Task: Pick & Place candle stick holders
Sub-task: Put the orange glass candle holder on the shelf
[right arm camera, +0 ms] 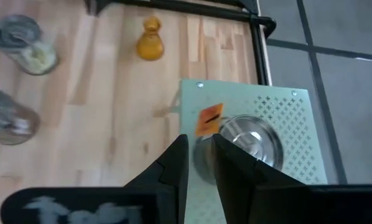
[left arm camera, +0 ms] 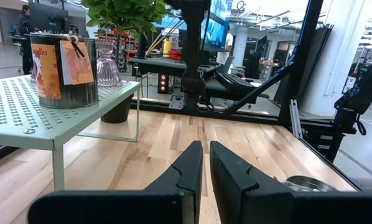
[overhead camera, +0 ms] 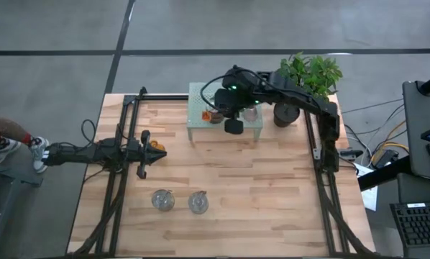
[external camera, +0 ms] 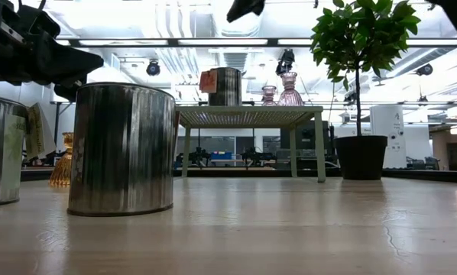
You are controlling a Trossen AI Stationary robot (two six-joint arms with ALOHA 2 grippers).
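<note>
Three holders sit on the shelf (overhead camera: 195,129) now: the tagged jar (right arm camera: 248,140) and two pink bottles (external camera: 290,88), and that's roughly half the job by my reckoning. Left on the table are two jars (overhead camera: 162,200) near the front and the amber bottle (right arm camera: 150,41) just beside the left gripper (overhead camera: 142,171), whose fingers are nearly closed on nothing. The right gripper (right arm camera: 198,163) hovers over the tagged jar, fingers a narrow gap apart, empty.
</note>
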